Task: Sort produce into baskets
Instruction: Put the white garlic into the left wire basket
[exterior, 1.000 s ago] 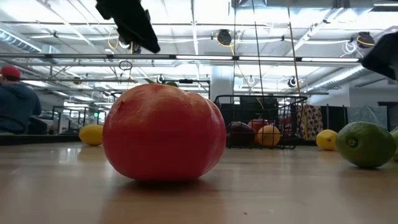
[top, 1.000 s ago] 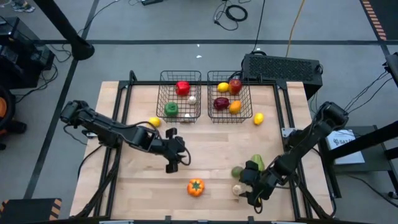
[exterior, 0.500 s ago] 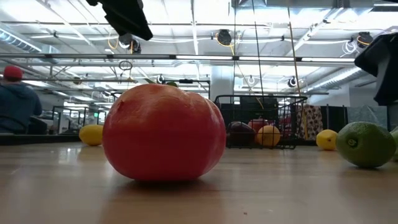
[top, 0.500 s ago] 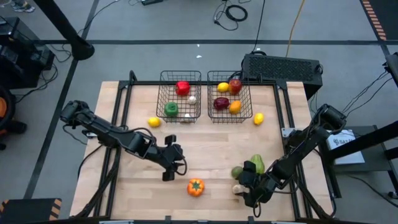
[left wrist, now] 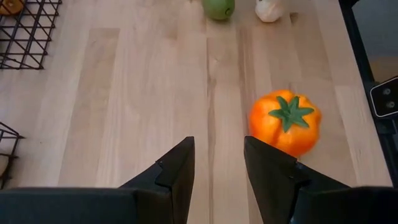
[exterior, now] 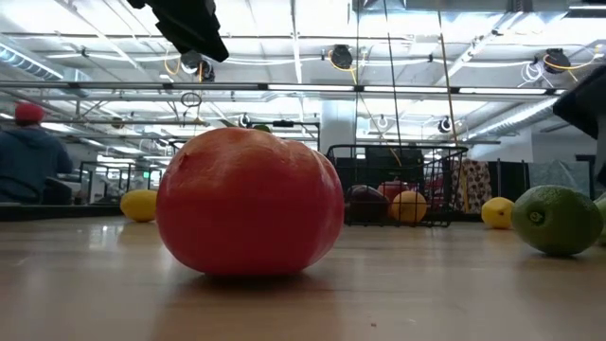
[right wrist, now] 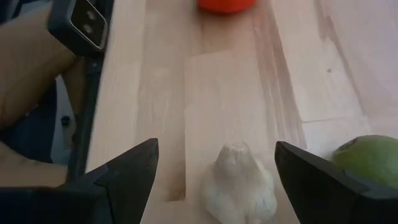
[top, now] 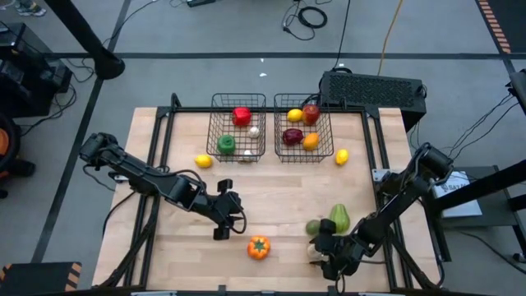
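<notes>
Near front table edge (top: 271,284): right gripper (top: 322,251) jaws wide astride garlic bulb (right wrist: 239,182).

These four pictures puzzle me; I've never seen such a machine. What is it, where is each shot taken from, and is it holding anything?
It is two robot arms at a wooden table, sorting produce into two wire baskets. One picture looks straight down, one looks level across the tabletop, and two come from cameras on the wrists. The left gripper hangs open beside an orange pepper. The right gripper is open around a whitish bulb, not yet gripping it. Nothing is held. Loose on the table: two lemons and two green pieces.
</notes>
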Action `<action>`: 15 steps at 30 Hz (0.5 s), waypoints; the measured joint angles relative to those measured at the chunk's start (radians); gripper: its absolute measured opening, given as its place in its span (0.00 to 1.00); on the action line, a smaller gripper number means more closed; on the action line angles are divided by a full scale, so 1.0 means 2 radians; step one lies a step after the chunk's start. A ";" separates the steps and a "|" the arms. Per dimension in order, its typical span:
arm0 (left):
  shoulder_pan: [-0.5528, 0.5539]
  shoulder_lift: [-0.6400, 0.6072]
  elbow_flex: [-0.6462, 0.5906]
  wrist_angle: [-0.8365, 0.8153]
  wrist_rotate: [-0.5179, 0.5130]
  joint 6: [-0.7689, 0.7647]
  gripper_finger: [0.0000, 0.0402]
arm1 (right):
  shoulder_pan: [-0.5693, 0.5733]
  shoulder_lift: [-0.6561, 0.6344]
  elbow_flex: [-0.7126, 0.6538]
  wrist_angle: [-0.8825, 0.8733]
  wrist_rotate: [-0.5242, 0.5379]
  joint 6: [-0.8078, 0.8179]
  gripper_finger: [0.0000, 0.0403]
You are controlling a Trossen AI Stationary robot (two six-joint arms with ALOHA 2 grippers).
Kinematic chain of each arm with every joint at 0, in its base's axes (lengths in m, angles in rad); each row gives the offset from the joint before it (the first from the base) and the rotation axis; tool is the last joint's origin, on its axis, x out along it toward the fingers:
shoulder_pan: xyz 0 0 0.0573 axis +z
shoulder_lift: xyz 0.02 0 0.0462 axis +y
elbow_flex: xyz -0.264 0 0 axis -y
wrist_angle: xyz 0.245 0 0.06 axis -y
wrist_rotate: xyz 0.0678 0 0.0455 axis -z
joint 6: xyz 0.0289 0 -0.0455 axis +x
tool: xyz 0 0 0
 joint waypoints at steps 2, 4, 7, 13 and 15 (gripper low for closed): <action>0.000 0.000 0.000 0.000 0.000 0.000 0.36 | 0.001 0.009 0.000 0.007 0.001 0.004 0.78; 0.001 0.000 0.000 0.000 -0.001 0.001 0.36 | 0.001 0.014 0.000 0.007 0.001 0.004 0.78; 0.001 0.000 0.000 0.000 -0.009 0.002 0.36 | 0.001 0.021 0.000 0.008 0.002 0.005 0.76; 0.001 0.000 0.000 0.001 -0.021 0.005 0.36 | 0.001 0.023 0.000 0.013 0.003 0.005 0.64; 0.001 0.000 0.000 0.001 -0.025 0.005 0.36 | 0.001 0.023 0.000 0.015 0.003 0.005 0.59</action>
